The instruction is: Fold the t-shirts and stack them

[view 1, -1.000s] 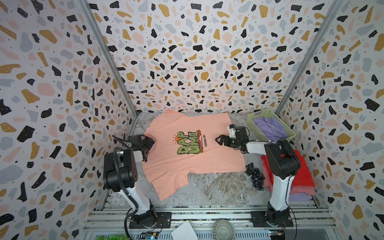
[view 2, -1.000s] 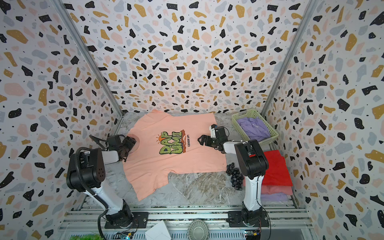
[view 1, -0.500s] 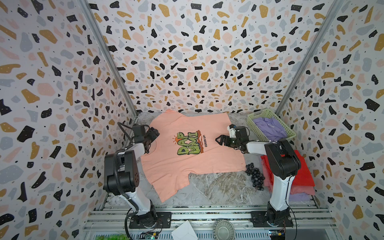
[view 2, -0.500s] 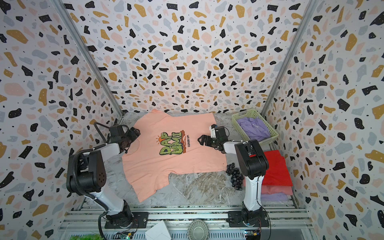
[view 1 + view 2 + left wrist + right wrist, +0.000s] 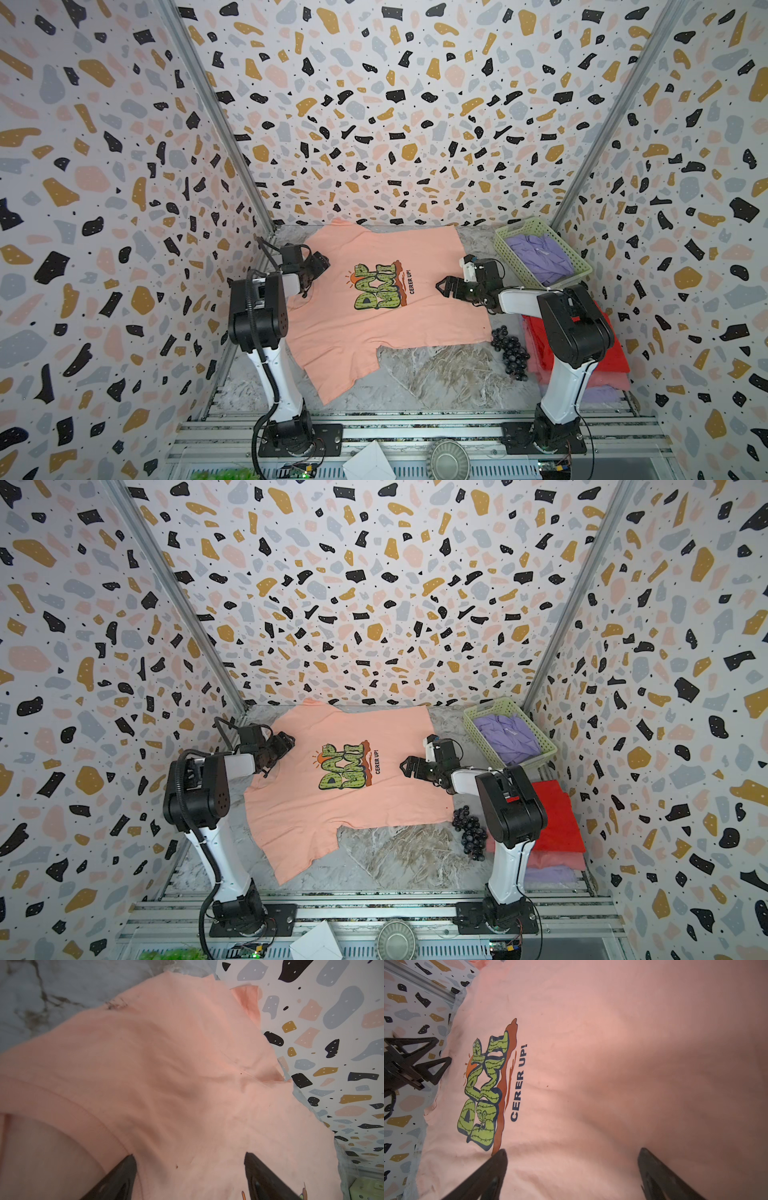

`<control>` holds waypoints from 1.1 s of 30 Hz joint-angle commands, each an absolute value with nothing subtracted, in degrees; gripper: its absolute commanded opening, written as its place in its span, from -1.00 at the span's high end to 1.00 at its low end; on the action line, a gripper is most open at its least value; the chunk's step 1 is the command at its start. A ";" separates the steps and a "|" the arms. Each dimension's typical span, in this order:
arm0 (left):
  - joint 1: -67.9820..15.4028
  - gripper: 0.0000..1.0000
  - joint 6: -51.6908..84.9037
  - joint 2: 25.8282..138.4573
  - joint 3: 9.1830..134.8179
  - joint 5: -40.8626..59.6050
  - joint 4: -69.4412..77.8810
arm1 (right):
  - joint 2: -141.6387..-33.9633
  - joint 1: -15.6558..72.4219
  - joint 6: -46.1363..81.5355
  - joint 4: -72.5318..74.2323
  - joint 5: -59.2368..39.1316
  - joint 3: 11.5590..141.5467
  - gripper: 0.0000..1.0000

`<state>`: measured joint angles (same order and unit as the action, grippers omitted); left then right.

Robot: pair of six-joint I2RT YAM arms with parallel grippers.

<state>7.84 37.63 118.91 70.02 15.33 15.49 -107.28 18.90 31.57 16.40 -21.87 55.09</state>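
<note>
A peach t-shirt [image 5: 419, 320] with a green bubble-letter print [image 5: 485, 1093] lies spread flat, print up, on the marble table in both top views. My left gripper [image 5: 319, 266] hovers open over the collar end of the shirt; between its fingers shows plain peach cloth [image 5: 166, 1064] beside the collar seam. My right gripper [image 5: 444, 286] stands open just above the shirt's right part, past the "CERER UP!" lettering, with nothing between its fingers. A lavender t-shirt [image 5: 540, 259] lies crumpled in the basket. Folded red [image 5: 615, 357], pink and lavender t-shirts are stacked at the right, behind the right arm.
The pale green basket [image 5: 505, 249] stands at the back right corner. A bunch of dark grapes [image 5: 509, 349] lies by the shirt's hem corner, near the right arm. Terrazzo walls close in the left, back and right. Bare marble [image 5: 436, 374] shows in front of the shirt.
My left gripper has moved from the shirt's left edge toward the back and right, onto the collar area. The right gripper has shifted slightly to the right and front; the shirt has stayed put.
</note>
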 commanded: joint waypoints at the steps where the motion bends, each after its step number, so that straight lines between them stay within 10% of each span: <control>1: 6.38 -0.67 38.25 122.01 72.43 15.19 15.89 | -105.19 18.28 34.82 12.39 -20.91 51.61 -0.96; 21: 6.24 -0.66 39.03 140.44 100.64 15.31 7.68 | -121.14 14.24 32.26 8.16 -19.77 71.09 -0.92; 33: 6.50 -0.68 29.69 109.79 81.64 12.26 7.14 | -100.77 14.35 30.65 7.73 -22.39 62.49 -0.93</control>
